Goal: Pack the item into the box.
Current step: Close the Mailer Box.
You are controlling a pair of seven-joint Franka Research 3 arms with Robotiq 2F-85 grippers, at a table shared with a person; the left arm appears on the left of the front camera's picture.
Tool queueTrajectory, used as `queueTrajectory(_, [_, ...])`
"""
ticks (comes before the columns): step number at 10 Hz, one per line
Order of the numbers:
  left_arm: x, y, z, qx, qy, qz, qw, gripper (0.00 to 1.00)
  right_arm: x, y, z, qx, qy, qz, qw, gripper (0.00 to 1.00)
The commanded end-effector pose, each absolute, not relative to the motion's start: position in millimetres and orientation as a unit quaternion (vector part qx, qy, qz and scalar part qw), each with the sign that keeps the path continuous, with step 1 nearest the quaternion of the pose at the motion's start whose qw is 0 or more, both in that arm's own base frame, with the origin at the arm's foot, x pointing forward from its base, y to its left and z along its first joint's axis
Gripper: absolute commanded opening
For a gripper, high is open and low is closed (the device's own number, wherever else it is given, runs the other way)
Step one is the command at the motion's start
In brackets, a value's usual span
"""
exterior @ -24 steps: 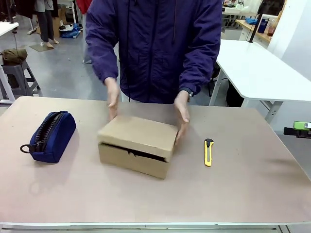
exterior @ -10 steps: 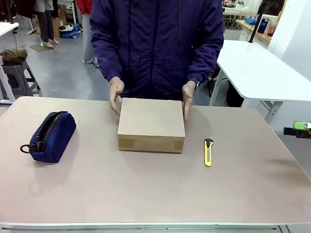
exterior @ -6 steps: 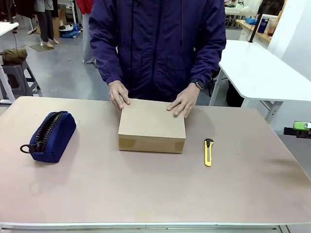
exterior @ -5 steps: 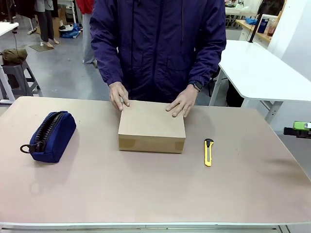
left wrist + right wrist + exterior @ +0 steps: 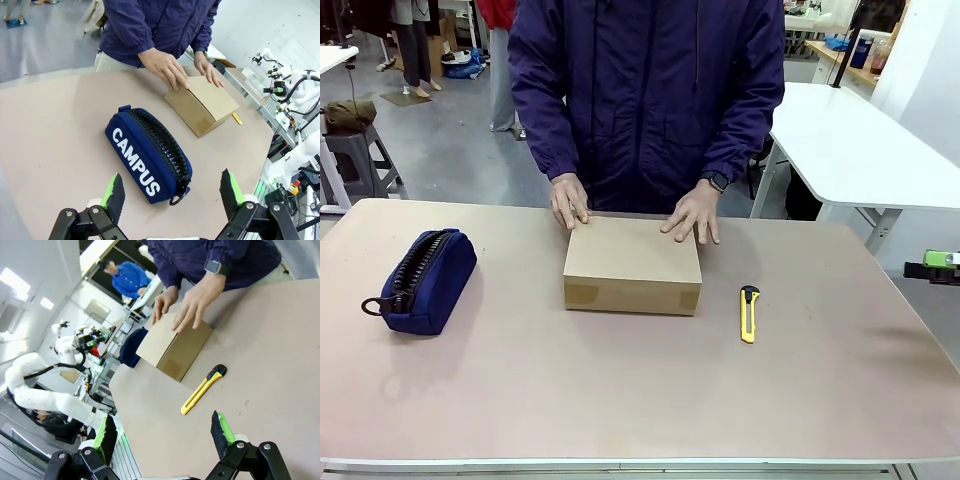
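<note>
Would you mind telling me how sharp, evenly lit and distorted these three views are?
Front view: soft, even light, the box sharp, with a faint shadow at its base. Left wrist view: wide-angle bend, the table edge curving, the pouch lettering crisp. Right wrist view: horizon steeply tilted, bright ceiling lights glaring at upper left, the utility knife still clear.

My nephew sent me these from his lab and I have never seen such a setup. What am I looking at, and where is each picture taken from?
One picture looks across the table at a person; the other two come from cameras on two robot arms' wrists. The left pincer and right pincer hang open, holding nothing. On the table lie a closed cardboard box, a navy zippered pouch printed CAMPUS, and a yellow-and-black utility knife. The person's hands rest on the box's far edge.
</note>
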State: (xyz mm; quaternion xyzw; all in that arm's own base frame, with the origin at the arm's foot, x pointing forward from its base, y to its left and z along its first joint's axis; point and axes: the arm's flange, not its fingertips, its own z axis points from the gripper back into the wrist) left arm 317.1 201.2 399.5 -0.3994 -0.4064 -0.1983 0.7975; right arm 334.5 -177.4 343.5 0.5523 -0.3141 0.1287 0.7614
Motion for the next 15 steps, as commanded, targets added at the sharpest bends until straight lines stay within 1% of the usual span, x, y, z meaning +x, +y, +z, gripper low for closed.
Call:
queueTrajectory(1, [314.3,199.2,400.2,-0.399,-0.405,-0.2,0.798,1.0,329.9,-175.3,345.8,0.556,-0.319,0.132,0.757,1.0])
queueTrajectory(15, [314.3,199.2,400.2,-0.399,-0.405,-0.2,0.798,1.0,329.9,-175.3,345.8,0.556,-0.319,0.132,0.757,1.0])
